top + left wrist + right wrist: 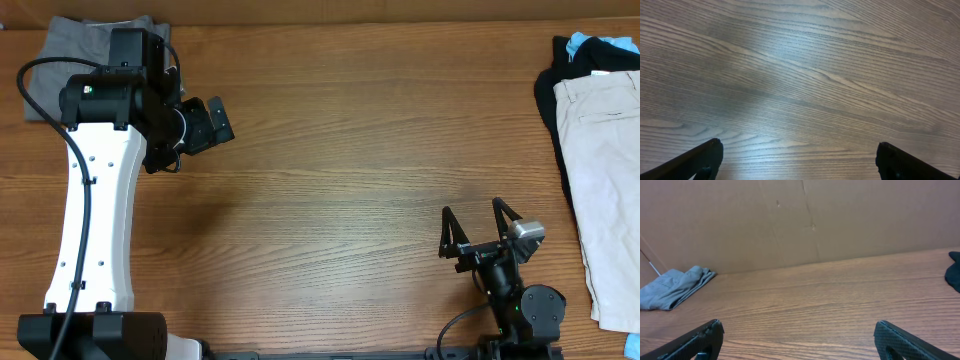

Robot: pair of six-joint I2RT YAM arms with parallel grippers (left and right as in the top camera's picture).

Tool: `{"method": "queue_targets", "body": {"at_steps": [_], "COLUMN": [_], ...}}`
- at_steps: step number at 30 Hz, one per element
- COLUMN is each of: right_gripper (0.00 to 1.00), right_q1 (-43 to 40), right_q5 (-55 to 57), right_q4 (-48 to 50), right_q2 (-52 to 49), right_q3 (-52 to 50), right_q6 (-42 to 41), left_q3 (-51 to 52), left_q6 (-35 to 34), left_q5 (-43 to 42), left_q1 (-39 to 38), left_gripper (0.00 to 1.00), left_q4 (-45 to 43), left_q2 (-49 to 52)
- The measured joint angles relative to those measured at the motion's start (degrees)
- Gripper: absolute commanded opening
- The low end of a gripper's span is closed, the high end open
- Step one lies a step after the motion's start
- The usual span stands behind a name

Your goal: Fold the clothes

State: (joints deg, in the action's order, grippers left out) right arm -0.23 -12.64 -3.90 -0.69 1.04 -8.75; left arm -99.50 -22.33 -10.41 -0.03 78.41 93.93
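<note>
While both pairs of jaws stand wide apart with nothing between them, I read this as a gap between garments. My left gripper point(800, 160) hangs over bare wooden table point(805, 75) at the upper left of the overhead frame, just beside the folded grey garment point(85, 40), which looks like the finished stack. My right gripper point(473, 228) sits low at the bottom right. The unfolded pile lies at the right edge: beige shorts point(600, 150) over a black garment point(548, 85), with a blue piece point(578, 44) at the top. I judge the right arm, being nearer, suits the next reach.
</note>
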Motion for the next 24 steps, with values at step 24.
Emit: {"method": "queue_targets", "body": {"at_steps": [24], "right_gripper": [1.0], "right_q1": [0.0], "right_q5": [0.0], "right_q4": [0.0], "right_q2": [0.0], "right_q3": [0.0], "right_q6": [0.0], "left_q3": [23.8], "left_q6": [0.0], "left_q5": [5.0], "left_q1": [-4.1], "left_gripper": [1.0], "left_q4": [-13.5], "left_q2": [-23.9]}}
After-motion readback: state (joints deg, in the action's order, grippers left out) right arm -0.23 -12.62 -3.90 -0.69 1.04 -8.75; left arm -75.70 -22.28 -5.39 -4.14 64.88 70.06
